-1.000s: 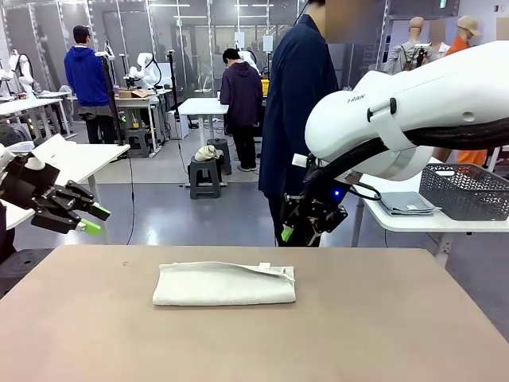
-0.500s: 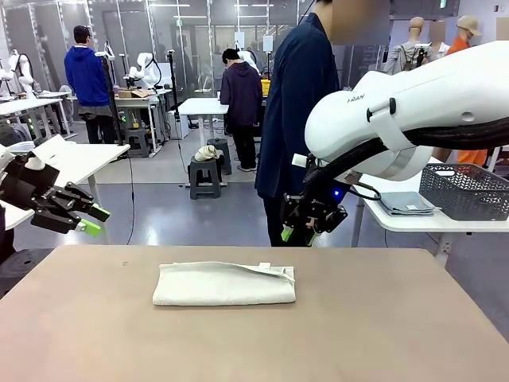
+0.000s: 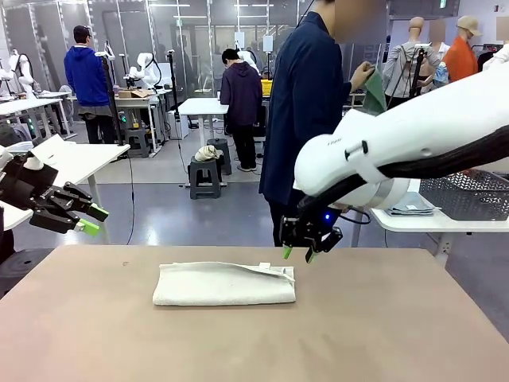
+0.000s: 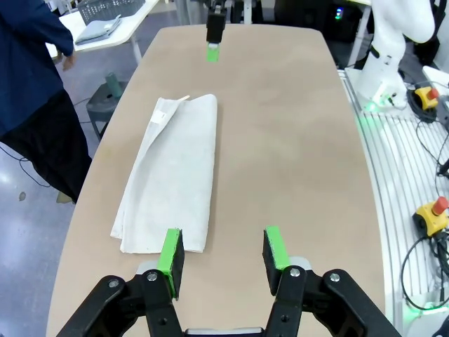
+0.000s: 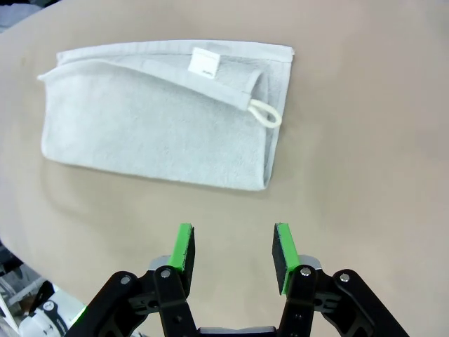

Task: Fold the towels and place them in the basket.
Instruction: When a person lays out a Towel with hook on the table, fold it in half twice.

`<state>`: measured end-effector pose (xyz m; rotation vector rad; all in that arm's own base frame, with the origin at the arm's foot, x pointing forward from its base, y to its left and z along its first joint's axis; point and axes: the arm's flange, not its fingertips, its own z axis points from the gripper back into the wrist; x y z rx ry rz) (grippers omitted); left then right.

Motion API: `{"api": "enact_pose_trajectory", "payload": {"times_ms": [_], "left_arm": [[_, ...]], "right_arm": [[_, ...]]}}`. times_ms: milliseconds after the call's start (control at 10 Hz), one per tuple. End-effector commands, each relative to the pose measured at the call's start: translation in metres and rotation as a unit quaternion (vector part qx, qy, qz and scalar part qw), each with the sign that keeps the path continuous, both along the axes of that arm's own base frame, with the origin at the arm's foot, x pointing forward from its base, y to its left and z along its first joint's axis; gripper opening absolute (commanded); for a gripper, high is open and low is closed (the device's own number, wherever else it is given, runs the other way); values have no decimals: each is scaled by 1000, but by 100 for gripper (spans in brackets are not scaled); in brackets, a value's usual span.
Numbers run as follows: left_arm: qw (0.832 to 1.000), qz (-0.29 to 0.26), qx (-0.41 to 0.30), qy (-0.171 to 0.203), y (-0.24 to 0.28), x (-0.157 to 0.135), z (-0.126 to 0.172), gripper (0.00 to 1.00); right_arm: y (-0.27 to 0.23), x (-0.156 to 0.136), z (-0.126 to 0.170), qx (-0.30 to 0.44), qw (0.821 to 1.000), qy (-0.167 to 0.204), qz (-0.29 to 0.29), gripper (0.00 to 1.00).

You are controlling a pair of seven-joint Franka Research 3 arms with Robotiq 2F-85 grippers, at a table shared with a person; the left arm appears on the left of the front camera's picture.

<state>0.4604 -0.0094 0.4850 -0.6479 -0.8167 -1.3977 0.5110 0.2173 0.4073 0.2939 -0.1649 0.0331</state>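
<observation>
A cream-white towel (image 3: 224,284) lies folded in a long strip at the middle of the table, its loop and label at its right end. My right gripper (image 3: 298,255) hangs open well above the table, beyond that right end. In the right wrist view the towel (image 5: 165,112) lies ahead of the open, empty gripper (image 5: 235,253). My left gripper (image 3: 87,220) is open and held off the table's left edge; its own view shows the towel (image 4: 172,182) lengthwise ahead of the gripper (image 4: 223,256). The dark grey basket (image 3: 469,191) stands on a side table at the right.
A person in dark blue stands at the far edge with a grey-green cloth (image 3: 374,94) in a raised hand. A folded pale towel (image 3: 409,208) lies beside the basket on the white side table (image 3: 445,224). The brown table (image 3: 382,326) is bare around the towel.
My right arm has come down and in, bringing its gripper nearer the towel's right end. The person has raised a grey-green cloth. My left arm has not moved.
</observation>
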Motion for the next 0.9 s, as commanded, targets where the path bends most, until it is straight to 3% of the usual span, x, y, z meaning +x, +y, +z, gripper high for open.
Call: {"api": "enact_pose_trajectory", "payload": {"times_ms": [0, 400, 800], "left_arm": [[1000, -2, -1, -2, 0, 0, 0, 59], [1000, -2, -1, -2, 0, 0, 0, 59], [1000, -2, -1, -2, 0, 0, 0, 59]], "right_arm": [[3, 6, -17, -6, 1000, -16, -22, 57], [5, 29, -64, -37, 998, -46, -34, 57], [15, 53, -92, -43, 998, -24, -30, 57]]}}
